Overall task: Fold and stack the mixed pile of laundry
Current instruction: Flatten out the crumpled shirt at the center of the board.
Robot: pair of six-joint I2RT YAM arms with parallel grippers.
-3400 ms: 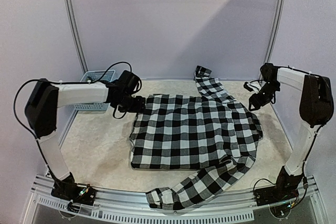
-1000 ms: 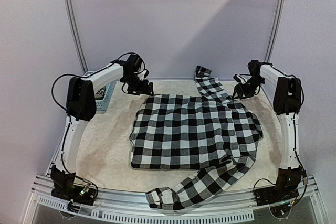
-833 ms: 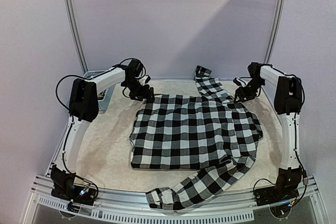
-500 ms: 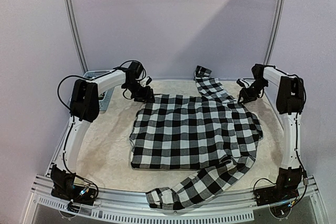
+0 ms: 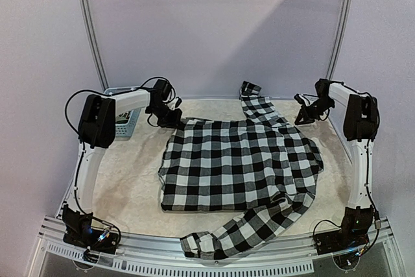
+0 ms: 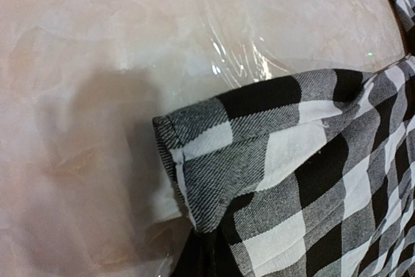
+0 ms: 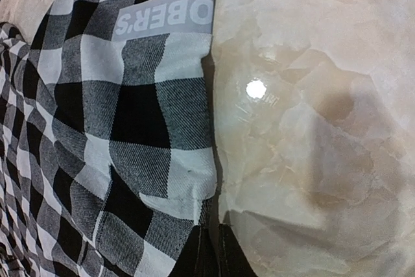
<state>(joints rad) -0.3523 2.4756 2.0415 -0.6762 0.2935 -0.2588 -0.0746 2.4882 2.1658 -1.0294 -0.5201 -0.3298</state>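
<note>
Both claws, standing apart a second ago, are now shut or nearly shut on cloth, and the far-left corner of the checked shirt (image 5: pixel 240 167) is stretching slightly outward with the left claw (image 5: pixel 170 120). That claw is clamping the hemmed corner: in the left wrist view the checked cloth (image 6: pixel 292 180) is narrowing to a pinched fold right at the claw, with the pale marbled surface (image 6: pixel 97 63) lying beyond and to its left. The right claw (image 5: pixel 303 119) is closing on the opposite far corner. In the right wrist view the shirt's edge (image 7: pixel 130 128) is running straight into the closing tips, and a grey printed label (image 7: pixel 165 21) is showing farther out along that edge. Between the two claws the shirt is lying spread flat on the surface (image 5: pixel 130 173), its body extending from them toward the arm bases. One sleeve (image 5: pixel 256 105) is reaching away past the line between the claws, nearer the right one. The other sleeve (image 5: pixel 227 238) is trailing well away from both claws and hanging over the near rail. Just outside the left claw, behind its arm, a light blue basket (image 5: pixel 126 124) is sitting.
</note>
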